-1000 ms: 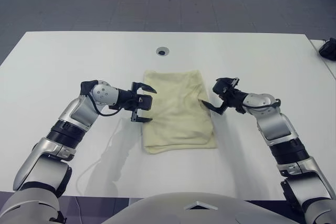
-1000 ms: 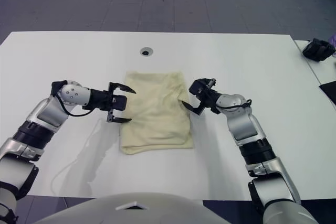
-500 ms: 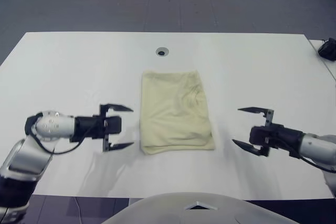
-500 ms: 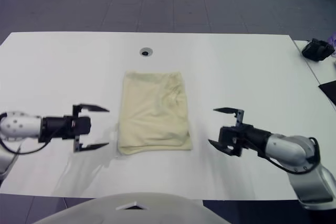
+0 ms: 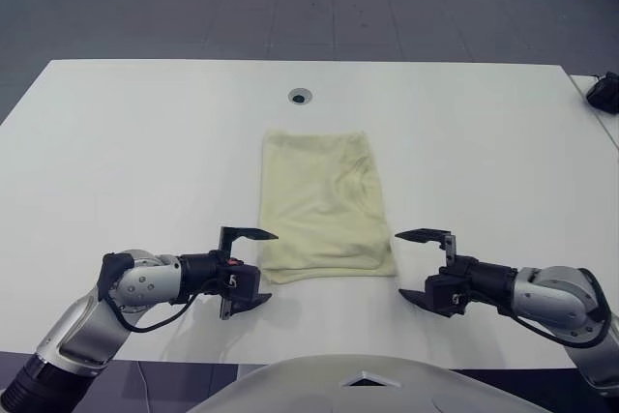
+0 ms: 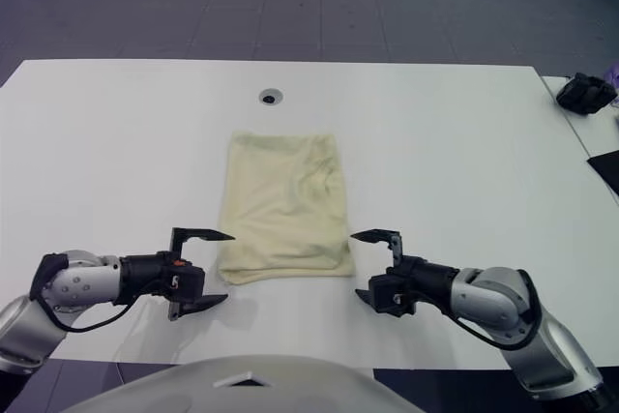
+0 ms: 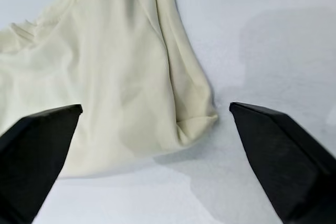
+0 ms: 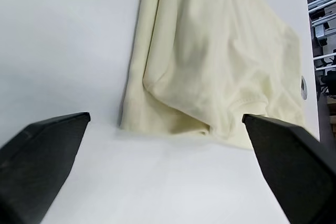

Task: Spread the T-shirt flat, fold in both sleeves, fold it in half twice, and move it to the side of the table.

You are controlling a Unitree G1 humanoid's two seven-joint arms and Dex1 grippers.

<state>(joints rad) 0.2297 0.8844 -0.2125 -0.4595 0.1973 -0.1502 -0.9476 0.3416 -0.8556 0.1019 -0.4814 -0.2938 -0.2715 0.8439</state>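
Note:
The pale yellow T-shirt lies folded into a narrow upright rectangle in the middle of the white table. My left gripper is open, low over the table just beside the shirt's near left corner, fingers pointing at it. In the left wrist view that corner of the T-shirt lies between the black fingers. My right gripper is open at the near right corner, a little apart from the cloth. The right wrist view has the layered edge of the T-shirt ahead of the fingers.
A round cable hole sits in the table beyond the shirt. A dark object rests on a neighbouring surface at the far right. Bare tabletop stretches on both sides of the shirt.
Both open grippers have drawn back from the shirt's side edges to the near side and then closed in on its two near corners. The shirt has stayed in place.

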